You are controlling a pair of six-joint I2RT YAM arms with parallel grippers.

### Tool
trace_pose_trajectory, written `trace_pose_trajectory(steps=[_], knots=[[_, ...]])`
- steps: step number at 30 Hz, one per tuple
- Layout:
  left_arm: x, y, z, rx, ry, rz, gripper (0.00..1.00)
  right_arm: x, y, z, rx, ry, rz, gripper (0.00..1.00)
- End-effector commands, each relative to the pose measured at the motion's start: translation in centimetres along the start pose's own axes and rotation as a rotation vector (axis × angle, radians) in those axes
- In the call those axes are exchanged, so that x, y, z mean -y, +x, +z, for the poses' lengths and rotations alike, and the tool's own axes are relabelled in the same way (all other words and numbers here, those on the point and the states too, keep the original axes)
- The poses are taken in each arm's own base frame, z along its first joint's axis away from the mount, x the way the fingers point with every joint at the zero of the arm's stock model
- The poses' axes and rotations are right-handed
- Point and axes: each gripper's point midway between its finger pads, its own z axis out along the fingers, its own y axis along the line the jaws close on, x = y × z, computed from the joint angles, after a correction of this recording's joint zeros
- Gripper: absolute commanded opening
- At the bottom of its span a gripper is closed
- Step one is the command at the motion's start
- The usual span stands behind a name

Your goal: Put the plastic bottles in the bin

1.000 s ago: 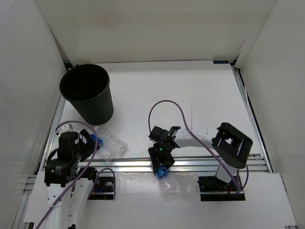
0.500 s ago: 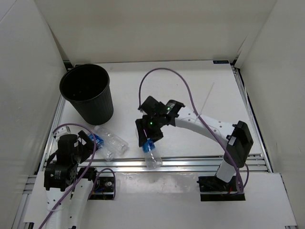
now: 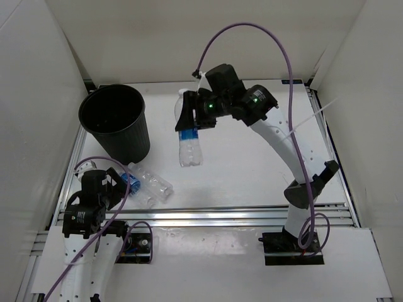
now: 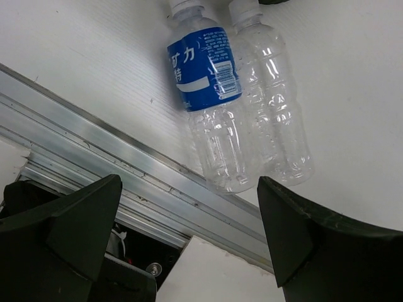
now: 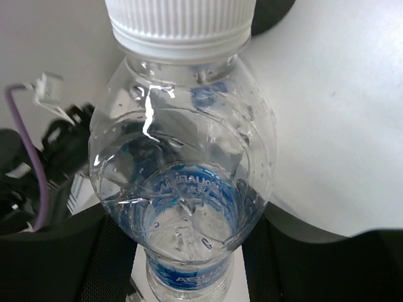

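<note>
My right gripper (image 3: 194, 118) is shut on a clear plastic bottle (image 3: 191, 151) with a blue label and white cap (image 5: 182, 25). It holds the bottle in the air, to the right of the black ribbed bin (image 3: 113, 123). In the right wrist view the bottle (image 5: 182, 176) fills the frame between the dark fingers (image 5: 107, 264). Two more plastic bottles lie side by side on the table below the bin: one with a blue label (image 4: 208, 94) and one bare clear one (image 4: 274, 107). My left gripper (image 4: 198, 233) stands open just short of their bases, over the rail.
An aluminium rail (image 3: 252, 217) runs across the near edge of the table, also in the left wrist view (image 4: 94, 157). White walls enclose the table on three sides. A purple cable (image 3: 252, 28) loops high above the right arm.
The right arm has lifted its bottle from the near rail and carried it up and away toward the far side, to the right of the bin. The left arm has barely moved.
</note>
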Motion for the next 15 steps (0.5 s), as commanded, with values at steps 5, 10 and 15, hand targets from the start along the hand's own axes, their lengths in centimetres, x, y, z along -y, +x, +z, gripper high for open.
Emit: trace_pose_trajectory(steps=[5, 10, 15], knots=[[-0.1, -0.2, 0.4, 0.011, -0.013, 0.007, 1.0, -1.4, -10.2, 1.0, 0.261, -0.215, -0.056, 0.25], [-0.1, -0.3, 0.0, -0.012, -0.03, 0.013, 1.0, -3.1, -17.1, 2.5, 0.445, -0.404, -0.048, 0.25], [0.7, -0.6, -1.0, -0.048, -0.005, 0.034, 1.0, -6.5, -22.5, 1.7, 0.701, -0.586, -0.09, 0.27]])
